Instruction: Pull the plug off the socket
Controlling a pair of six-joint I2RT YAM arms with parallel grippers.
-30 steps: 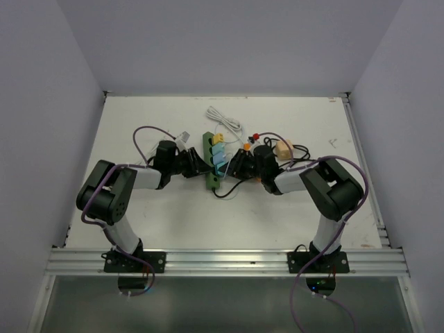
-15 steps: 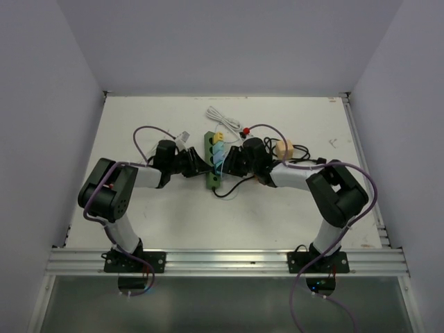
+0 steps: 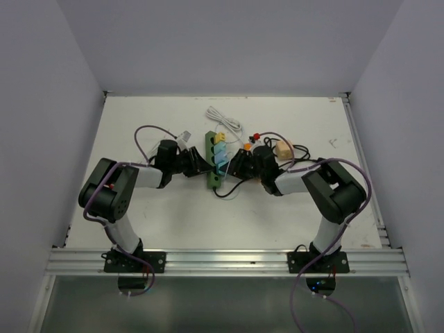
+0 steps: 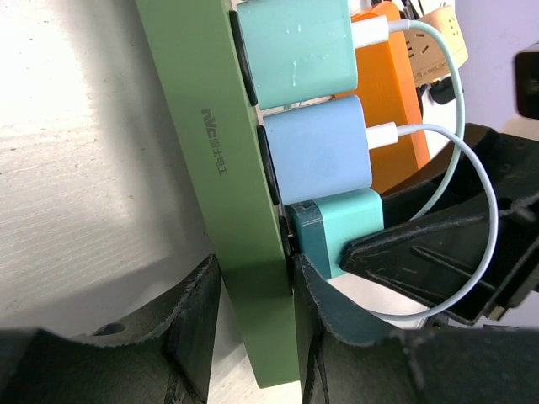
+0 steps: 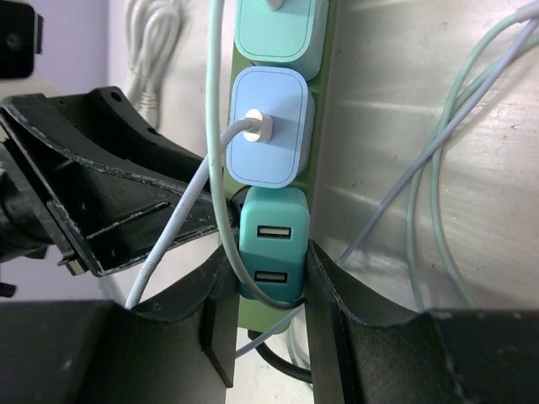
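The socket (image 3: 211,161) is a long dark-green power strip lying mid-table, with several plugs in a row. My left gripper (image 4: 253,290) is shut on the socket's near end (image 4: 221,168), one finger on each long side. The plug (image 5: 271,244) is a teal cube with two USB ports, in an outlet toward the strip's near end. My right gripper (image 5: 268,273) is shut on this plug, fingers (image 5: 341,295) pressed to both flanks. In the left wrist view the plug (image 4: 341,229) sits against the strip. In the top view both grippers, left (image 3: 203,166) and right (image 3: 229,166), meet at the strip.
A light-blue plug (image 5: 269,139) and a mint plug (image 5: 276,25) with white cables fill the outlets beside the teal one. An orange strip (image 4: 392,109) lies behind. A coiled white cable (image 3: 223,118) and a tan adapter (image 3: 283,148) lie farther back. Loose cords trail right.
Half a second ago my right wrist had swung toward the far side; it is back where it was a second ago. Both grips are unchanged and the strip has barely moved.
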